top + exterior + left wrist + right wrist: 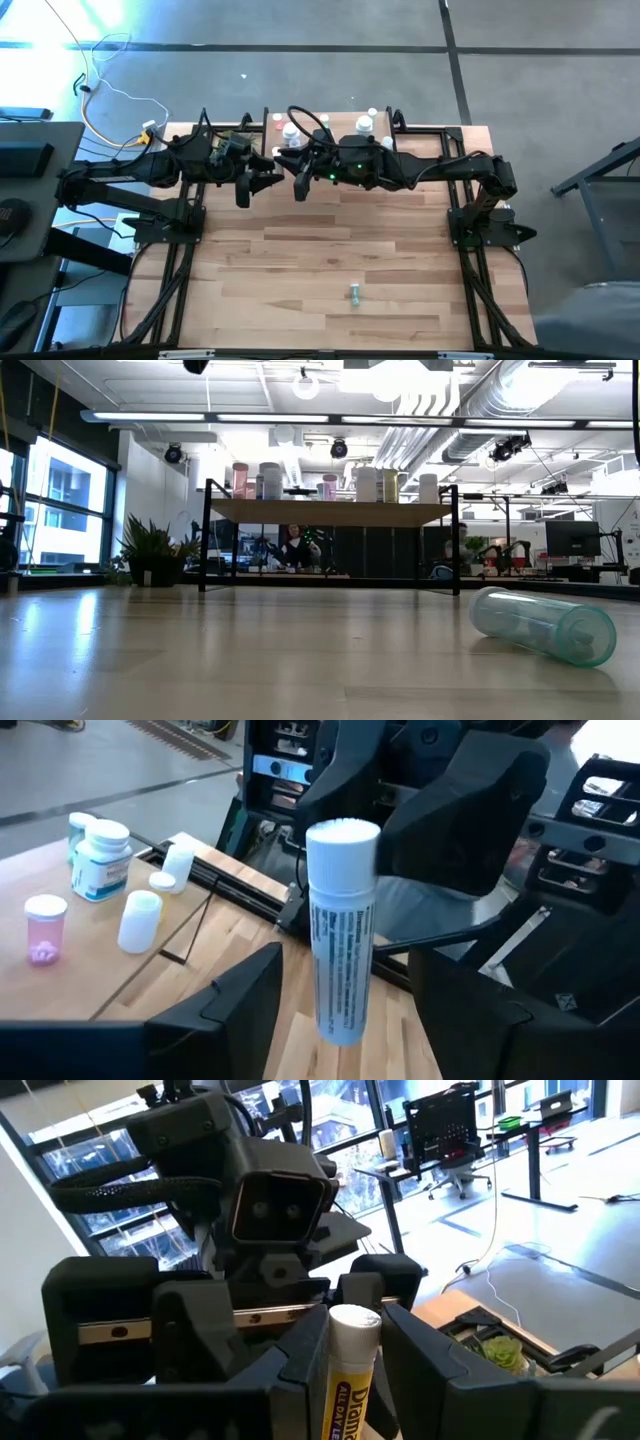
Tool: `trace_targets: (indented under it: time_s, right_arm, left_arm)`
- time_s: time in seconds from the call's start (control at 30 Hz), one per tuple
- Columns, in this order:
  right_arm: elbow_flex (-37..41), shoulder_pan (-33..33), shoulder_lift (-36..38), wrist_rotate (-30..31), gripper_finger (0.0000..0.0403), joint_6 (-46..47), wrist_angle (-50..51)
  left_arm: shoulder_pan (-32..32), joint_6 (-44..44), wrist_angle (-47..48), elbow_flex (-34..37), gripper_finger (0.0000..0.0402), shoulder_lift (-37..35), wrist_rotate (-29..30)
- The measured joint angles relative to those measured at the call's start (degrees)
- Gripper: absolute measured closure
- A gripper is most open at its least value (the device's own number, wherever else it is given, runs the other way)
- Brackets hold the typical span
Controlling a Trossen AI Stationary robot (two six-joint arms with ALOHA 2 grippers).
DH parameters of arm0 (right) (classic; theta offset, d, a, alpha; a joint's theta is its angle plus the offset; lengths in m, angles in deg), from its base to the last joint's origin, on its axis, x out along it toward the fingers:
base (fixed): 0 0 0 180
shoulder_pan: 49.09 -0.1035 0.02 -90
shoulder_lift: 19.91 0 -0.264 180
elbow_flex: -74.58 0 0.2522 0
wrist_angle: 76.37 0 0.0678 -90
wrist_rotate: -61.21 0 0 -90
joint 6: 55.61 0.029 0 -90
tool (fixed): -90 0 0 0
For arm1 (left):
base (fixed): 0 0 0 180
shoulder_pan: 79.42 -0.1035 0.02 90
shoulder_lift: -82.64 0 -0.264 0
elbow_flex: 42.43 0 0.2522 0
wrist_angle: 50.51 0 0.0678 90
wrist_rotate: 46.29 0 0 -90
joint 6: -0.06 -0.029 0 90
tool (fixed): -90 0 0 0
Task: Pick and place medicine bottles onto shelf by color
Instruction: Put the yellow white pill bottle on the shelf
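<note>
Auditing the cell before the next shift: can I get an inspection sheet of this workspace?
Surface: wooden table, no spills seen.
Job's things: white tube bottle upright in mid-air between the arms; green bottle lying on its side; other bottles on the shelf.
Clutter: potted plant near the shelf.
Grippers: right gripper shut on the white tube bottle; left gripper open around it.
Cables: loose cable on the floor.
Surroundings: open hall, windows.

1. Table [340,255]: light wood planks, filling the lower centre of the high view.
2. Plant [152,550]: left in the low view (leafy, potted).
3. Cable [110,90]: upper left, on grey floor [540,80].
</note>
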Motion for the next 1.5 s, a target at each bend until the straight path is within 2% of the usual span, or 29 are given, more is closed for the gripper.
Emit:
trace_targets:
  time_s: [0.4, 0.6, 1.07, 1.5]
  right_arm:
    - [0.00, 0.00, 0.00, 0.02, 0.0329, 0.00, 0.02]
    - [0.00, 0.00, 0.00, 0.02, 0.0329, -0.02, 0.07]
    - [0.02, -0.02, 0.00, 0.00, 0.0326, 0.02, 1.09]
    - [0.07, 0.40, 0.31, -0.04, 0.0225, 0.02, 2.65]
  left_arm:
    - [0.00, -1.55, 0.15, 0.01, 0.0294, 0.42, -0.01]
    - [0.00, -2.97, 0.11, 0.01, 0.0325, 0.72, 0.01]
    - [0.00, -4.97, 1.00, 0.01, 0.0324, 0.74, 0.11]
    - [0.00, -12.02, 6.90, 0.01, 0.0323, 0.74, 4.36]
